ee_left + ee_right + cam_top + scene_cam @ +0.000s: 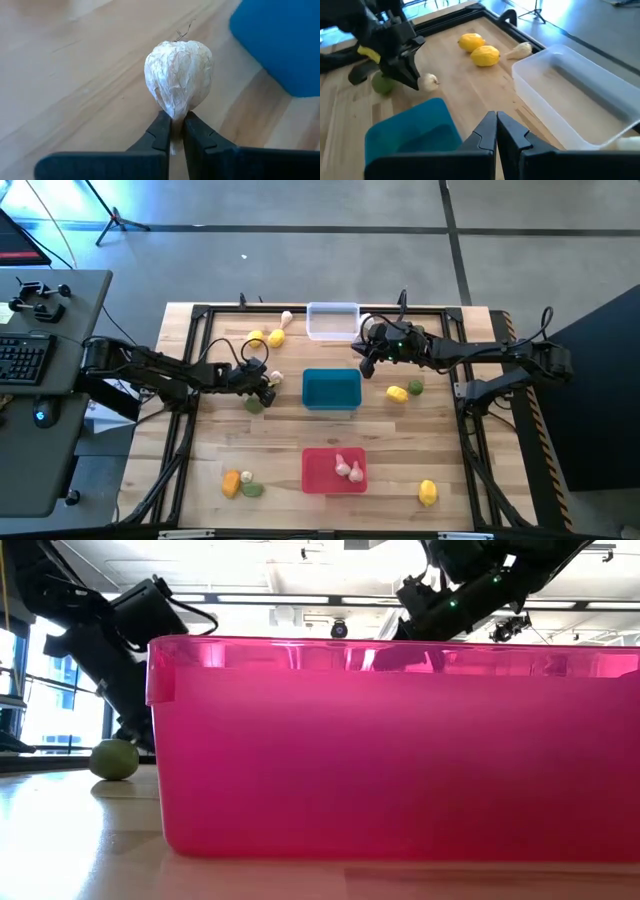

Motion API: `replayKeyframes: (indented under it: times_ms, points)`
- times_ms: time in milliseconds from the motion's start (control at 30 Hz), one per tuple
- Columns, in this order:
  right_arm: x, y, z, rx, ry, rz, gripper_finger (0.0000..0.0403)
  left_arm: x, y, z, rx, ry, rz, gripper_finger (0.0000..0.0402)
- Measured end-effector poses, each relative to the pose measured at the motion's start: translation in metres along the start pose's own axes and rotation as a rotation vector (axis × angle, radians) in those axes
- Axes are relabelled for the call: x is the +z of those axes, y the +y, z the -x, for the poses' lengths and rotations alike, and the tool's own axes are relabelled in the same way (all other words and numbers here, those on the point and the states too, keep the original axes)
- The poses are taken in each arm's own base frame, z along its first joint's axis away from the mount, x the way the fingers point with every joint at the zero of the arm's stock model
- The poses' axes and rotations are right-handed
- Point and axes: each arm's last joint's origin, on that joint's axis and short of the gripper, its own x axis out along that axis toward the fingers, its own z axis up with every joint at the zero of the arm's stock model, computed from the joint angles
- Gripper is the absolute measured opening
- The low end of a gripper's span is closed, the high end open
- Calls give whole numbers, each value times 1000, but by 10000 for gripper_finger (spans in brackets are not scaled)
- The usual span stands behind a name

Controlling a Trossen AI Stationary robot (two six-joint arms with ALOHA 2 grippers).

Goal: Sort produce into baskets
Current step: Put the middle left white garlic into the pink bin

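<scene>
Between the closed fingers of the left gripper (pixel 172 131) a garlic bulb (pixel 178 77) is pinched by its narrow neck, so that the papery, crinkled white body stands clear beyond the tips; such a hold is judged suited to carrying rather than to resting, and in the right wrist view the bulb is seen still down at the wooden table (pixel 200 470). Just beside this gripper, toward the frame rail, a dull green lime (pixel 256 404) lies on the boards, and just ahead of the fingertips the teal basket (pixel 331 389) is set, smooth-walled and rectangular. Further along the far edge, two waxy yellow lemons (pixel 479 49) and a second garlic bulb (pixel 520 49) are left loose beside the clear basket (pixel 580 95), whose translucent walls show nothing inside. Near the front edge the red basket (pixel 334 470) is seen with two pale bulbs already in it, which suggests that the held bulb belongs there. Over the gap between the clear and teal baskets the right gripper (pixel 496 131) is held with its fingers pressed together on nothing, apparently waiting. Beyond it a lemon (pixel 397 393) and a lime (pixel 415 386) lie unsorted.
</scene>
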Motion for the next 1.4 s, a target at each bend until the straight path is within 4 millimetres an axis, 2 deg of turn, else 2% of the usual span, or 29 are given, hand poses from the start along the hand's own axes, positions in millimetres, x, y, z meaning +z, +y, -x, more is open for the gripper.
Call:
replayKeyframes:
  times_ms: [100,233,367,500,633,767,900,1033,1167,1267,1400]
  points:
    - [0,0,0,1,0,45,0,7,-8,4,-2,15,-30,8]
    - [0,0,0,1,0,81,0,26,-27,14,-4,37,-109,6]
    - [0,0,0,1,0,48,0,46,-56,29,-71,28,-232,6]
    - [0,0,0,0,0,-8,0,59,-89,49,-243,22,-329,5]
    - [-1,0,0,-2,10,-90,0,62,-124,73,-393,3,-363,5]
    - [-1,0,0,-4,10,-102,0,59,-158,100,-460,-73,-424,5]
    - [-1,-1,0,-29,5,-104,0,53,-187,113,-524,-84,-519,4]
    - [-1,-1,-1,-30,9,-104,0,51,-218,111,-538,-45,-666,4]
    - [-2,-1,-1,-30,11,-112,0,52,-247,95,-548,-7,-788,4]
    - [-2,-1,-1,-31,12,-118,0,51,-263,77,-529,41,-799,4]
    - [-4,-1,-1,-36,34,-113,0,48,-281,56,-514,84,-729,4]
